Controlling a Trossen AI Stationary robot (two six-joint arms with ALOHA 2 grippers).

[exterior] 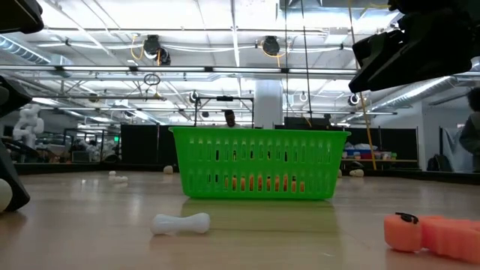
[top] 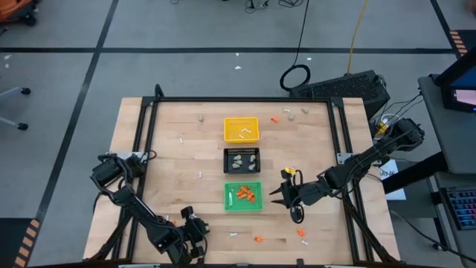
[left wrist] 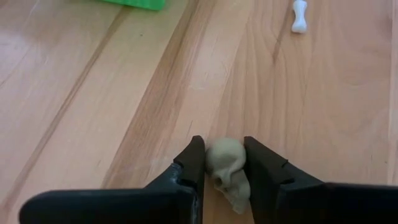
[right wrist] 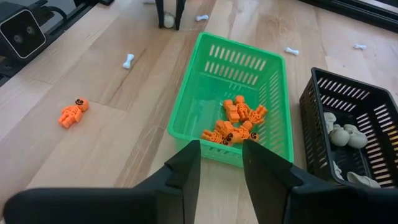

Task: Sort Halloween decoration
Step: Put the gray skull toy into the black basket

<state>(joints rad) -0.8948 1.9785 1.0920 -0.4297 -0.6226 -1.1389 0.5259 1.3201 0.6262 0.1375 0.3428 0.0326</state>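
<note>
We have our left claw (left wrist: 224,163) down at the near edge of the worktop (top: 178,167), its two fingers pressed against either side of a small beige-grey skull (left wrist: 227,169) that rests on the wood; the grip looks narrow and snug, but the skull has not left the surface. Our right claw (right wrist: 221,154) hangs just beside the green tray (right wrist: 186,102), fingers partly apart with nothing between them. The rest of the decoration is divided: orange figures (right wrist: 235,122) lie in the green tray, skulls (right wrist: 343,132) in the black tray (right wrist: 367,99), white bones in the yellow tray (top: 242,129), while strays remain loose, such as an orange figure (right wrist: 73,112) and a white bone (left wrist: 300,15) on the bare wood. We judge the chief risk to be the skull itself: it is rounded and lumpy, held near the fingertips, so it could squirt out or roll as we lift. If the pinch sits off its middle, it may twist and drop on the way to the black tray. That tray lies between the other two in a close row, so a sloppy release could land the skull in the green or yellow one. Our left arm must also travel toward the middle, where the right arm waits nearby.
</note>
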